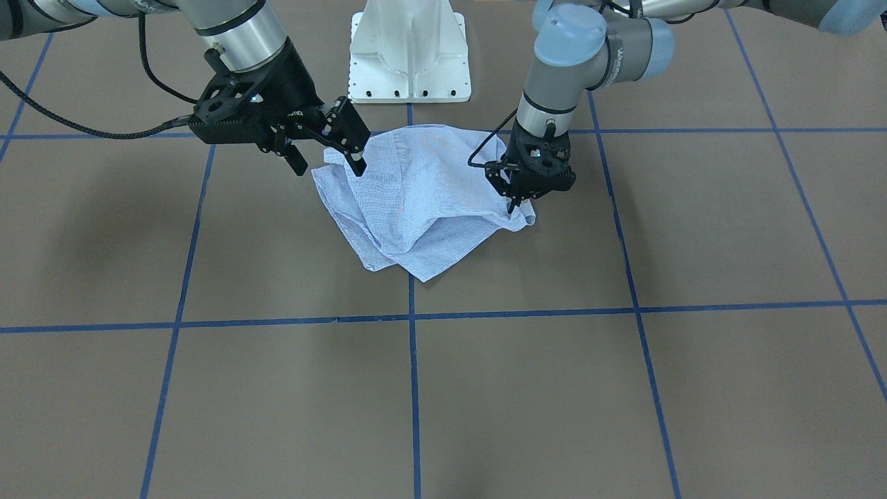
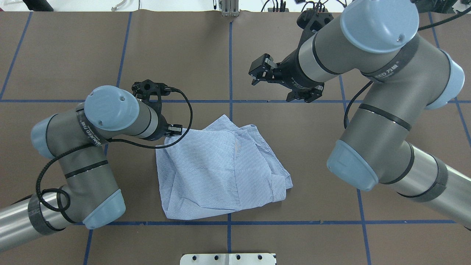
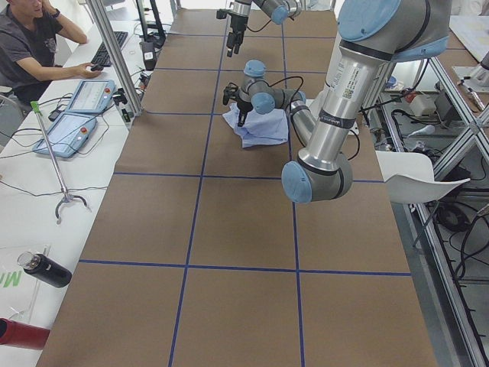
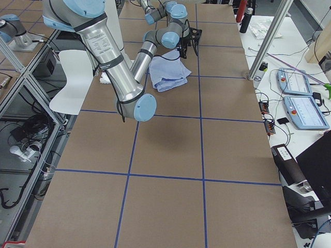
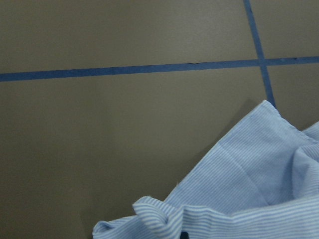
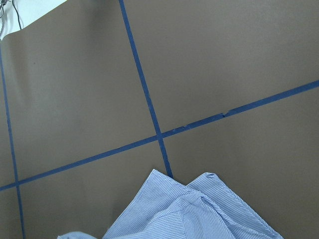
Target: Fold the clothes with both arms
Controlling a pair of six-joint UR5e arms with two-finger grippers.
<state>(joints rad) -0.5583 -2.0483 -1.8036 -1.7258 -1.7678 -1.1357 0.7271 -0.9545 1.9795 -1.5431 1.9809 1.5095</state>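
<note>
The light blue striped shirt (image 1: 423,201) (image 2: 217,169) lies crumpled and partly folded on the brown table, close to the robot's base. My left gripper (image 1: 514,205) (image 2: 173,129) points straight down at the shirt's far left corner, shut on a bunched fold of the cloth. That fold shows at the bottom edge of the left wrist view as the shirt (image 5: 249,184). My right gripper (image 1: 329,163) (image 2: 255,75) hangs open above the table past the shirt's right side, holding nothing. Below it, the right wrist view shows the shirt (image 6: 189,214).
The white pedestal base (image 1: 410,52) stands just behind the shirt. Blue tape lines (image 1: 414,315) grid the brown table. Beside the table's far edge, a person (image 3: 30,46) sits at a desk with control tablets (image 3: 76,115) and bottles (image 3: 46,269).
</note>
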